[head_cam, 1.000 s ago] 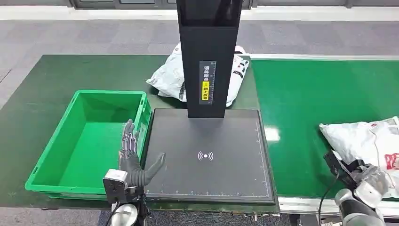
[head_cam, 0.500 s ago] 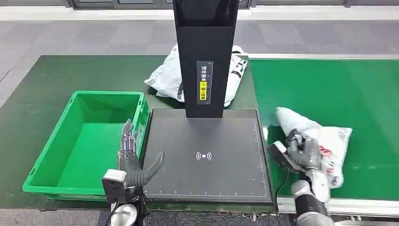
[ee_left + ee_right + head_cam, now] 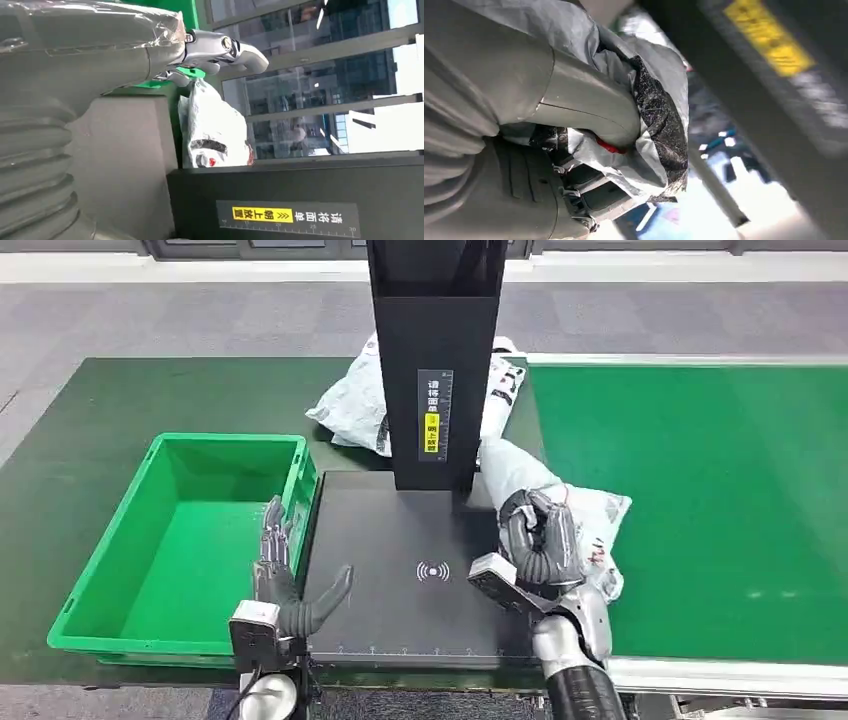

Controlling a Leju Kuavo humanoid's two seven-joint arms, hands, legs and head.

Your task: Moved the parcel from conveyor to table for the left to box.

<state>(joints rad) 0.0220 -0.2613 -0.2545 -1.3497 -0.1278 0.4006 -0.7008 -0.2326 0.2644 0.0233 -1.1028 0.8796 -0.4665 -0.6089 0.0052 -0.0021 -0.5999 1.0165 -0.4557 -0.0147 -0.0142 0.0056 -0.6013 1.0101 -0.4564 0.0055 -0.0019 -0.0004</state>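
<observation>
White crumpled plastic parcel [image 3: 590, 515]

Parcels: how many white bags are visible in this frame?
2. One parcel is gripped by the right hand at the black scan pad's right edge; the other parcel lies behind the scanner column, partly hidden.

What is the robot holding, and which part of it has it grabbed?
The right hand grips a white parcel, its fingers bunched on the near end. The left hand holds nothing.
</observation>
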